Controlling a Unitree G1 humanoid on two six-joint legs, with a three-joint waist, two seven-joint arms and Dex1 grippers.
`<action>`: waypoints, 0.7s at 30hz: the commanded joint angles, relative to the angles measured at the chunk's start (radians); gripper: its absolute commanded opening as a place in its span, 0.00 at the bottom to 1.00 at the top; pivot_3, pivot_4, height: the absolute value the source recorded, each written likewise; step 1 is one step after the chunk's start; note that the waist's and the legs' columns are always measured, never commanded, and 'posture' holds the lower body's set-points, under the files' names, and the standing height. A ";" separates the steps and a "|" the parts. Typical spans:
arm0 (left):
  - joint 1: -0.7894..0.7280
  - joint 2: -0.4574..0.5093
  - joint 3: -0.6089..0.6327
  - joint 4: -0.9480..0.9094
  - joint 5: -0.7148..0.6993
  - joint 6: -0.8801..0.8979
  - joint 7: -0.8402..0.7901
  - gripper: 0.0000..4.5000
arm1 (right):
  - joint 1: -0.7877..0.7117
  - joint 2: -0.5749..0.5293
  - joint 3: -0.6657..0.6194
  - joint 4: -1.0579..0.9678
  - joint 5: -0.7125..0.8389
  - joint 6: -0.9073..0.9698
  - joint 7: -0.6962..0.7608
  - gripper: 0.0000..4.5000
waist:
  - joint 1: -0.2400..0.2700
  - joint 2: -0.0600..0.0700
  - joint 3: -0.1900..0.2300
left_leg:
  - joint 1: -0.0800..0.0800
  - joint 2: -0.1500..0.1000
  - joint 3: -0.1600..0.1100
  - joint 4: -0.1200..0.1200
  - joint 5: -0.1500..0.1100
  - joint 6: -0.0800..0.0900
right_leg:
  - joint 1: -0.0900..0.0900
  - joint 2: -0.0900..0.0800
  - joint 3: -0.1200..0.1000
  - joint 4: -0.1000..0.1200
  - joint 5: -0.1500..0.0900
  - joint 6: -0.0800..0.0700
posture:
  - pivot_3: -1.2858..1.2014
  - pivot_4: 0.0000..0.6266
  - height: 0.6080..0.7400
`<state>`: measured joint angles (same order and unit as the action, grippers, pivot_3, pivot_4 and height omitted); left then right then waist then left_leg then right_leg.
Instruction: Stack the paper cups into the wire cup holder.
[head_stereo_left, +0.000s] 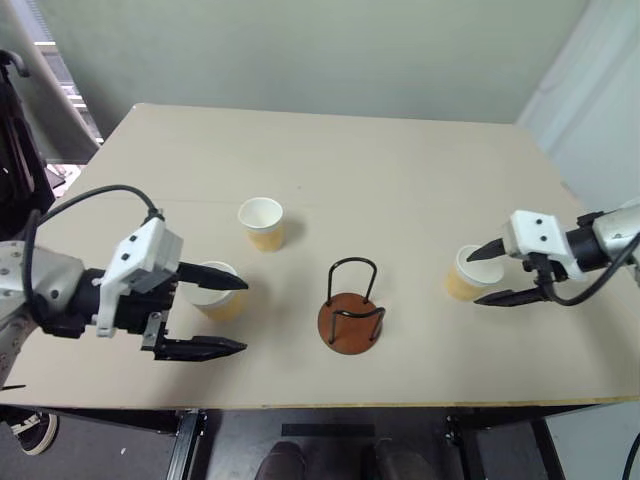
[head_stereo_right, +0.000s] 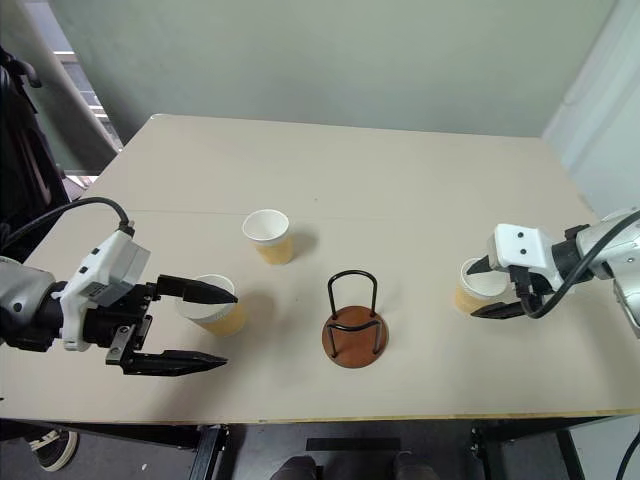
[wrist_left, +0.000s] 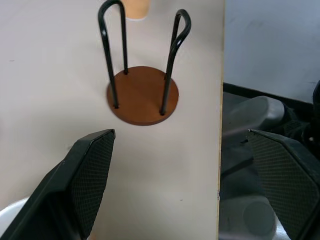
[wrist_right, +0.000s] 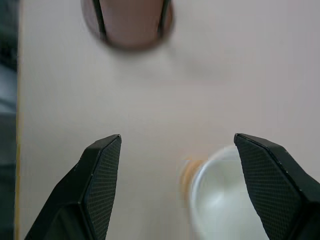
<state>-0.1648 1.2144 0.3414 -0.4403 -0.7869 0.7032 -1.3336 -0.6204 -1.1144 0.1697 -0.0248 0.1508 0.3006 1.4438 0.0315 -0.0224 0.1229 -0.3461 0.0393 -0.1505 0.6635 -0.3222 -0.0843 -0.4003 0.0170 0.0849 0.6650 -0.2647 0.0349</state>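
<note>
No text, label, brand, number or sign can be read anywhere.

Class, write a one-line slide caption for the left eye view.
Empty holder mid-table, three cups around it, open claws at the outer two.

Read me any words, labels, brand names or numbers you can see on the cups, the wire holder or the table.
None: no text shows on the three paper cups, the wire cup holder or the table.
</note>
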 joint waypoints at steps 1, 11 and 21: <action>-0.025 -0.003 0.013 -0.020 -0.021 0.004 0.018 1.00 | -0.032 0.017 0.035 0.062 -0.101 -0.066 -0.049 0.81 | -0.002 0.000 0.000 | 0.000 0.001 0.000 0.000 -0.002 0.004 | 0.000 0.000 0.000 0.000 0.000 0.000 | 0.52 0.24 1.00; 0.016 -0.002 0.072 -0.063 -0.048 0.041 0.050 1.00 | -0.054 0.088 0.096 0.141 -0.173 -0.134 -0.024 0.72 | 0.000 0.000 0.000 | -0.003 0.000 0.001 0.000 -0.001 0.002 | -0.001 0.000 0.000 -0.004 0.000 0.001 | 0.52 0.24 1.00; 0.067 -0.009 0.121 -0.075 -0.045 0.044 0.065 1.00 | -0.120 0.068 0.083 0.169 -0.157 -0.176 0.077 0.01 | 0.002 0.000 0.000 | -0.002 0.000 0.001 0.001 -0.001 0.001 | -0.001 0.000 0.000 -0.003 0.001 0.002 | 0.52 0.24 1.00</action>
<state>-0.0989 1.2062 0.4229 -0.4949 -0.8247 0.7497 -1.2756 -0.7158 -1.0219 0.2914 0.1527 -0.0242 0.1362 1.4925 0.0336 -0.0224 0.1229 -0.3483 0.0392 -0.1496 0.6644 -0.3229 -0.0830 -0.4011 0.0170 0.0848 0.6622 -0.2638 0.0364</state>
